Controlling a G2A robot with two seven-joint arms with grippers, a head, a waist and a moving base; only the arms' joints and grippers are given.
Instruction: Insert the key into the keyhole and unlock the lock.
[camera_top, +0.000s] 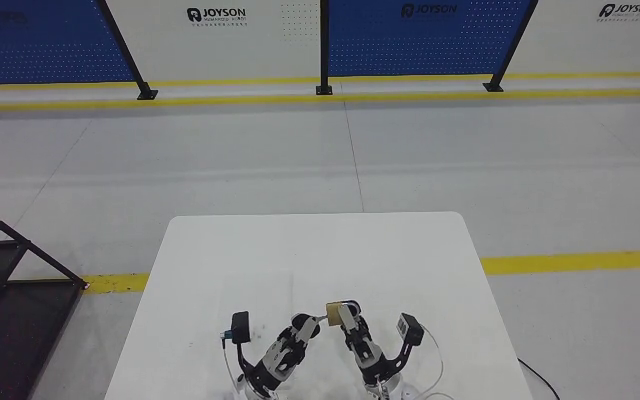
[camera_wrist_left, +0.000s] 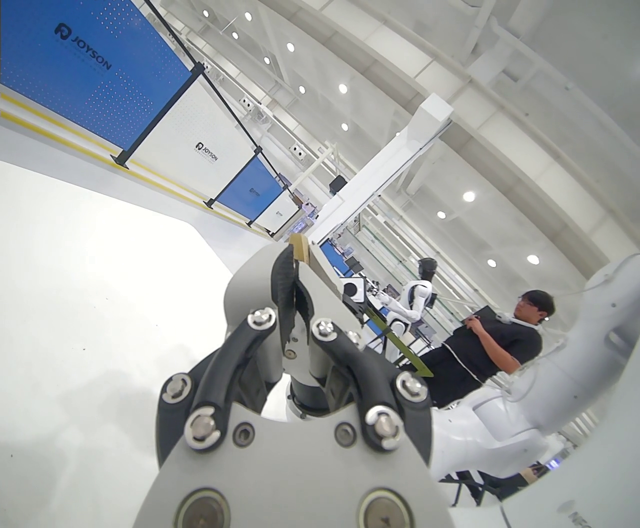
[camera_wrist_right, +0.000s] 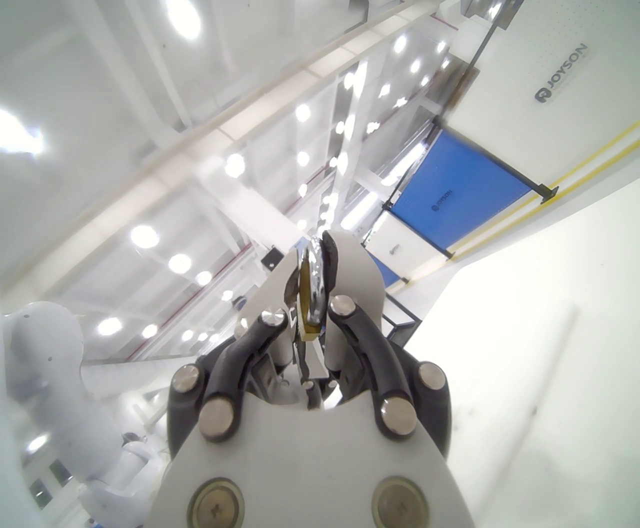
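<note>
right gripper (camera_wrist_right: 316, 249) pinching a small brass padlock (camera_wrist_right: 311, 290) with chrome shackle, left gripper (camera_wrist_left: 296, 262) jaws squeezing together on a thin key, both hovering close over the white table (camera_top: 310, 250)

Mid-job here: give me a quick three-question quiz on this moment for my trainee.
1. True or false: the lock lies flat on the table.
2. Which one grips the lock? A) left pincer B) right pincer C) neither
3. Fill in: the lock's body is ___-coloured, with a shiny metal shackle.

Key: 1 false, it is clamped in a pincer; 2 B; 3 brass.
</note>
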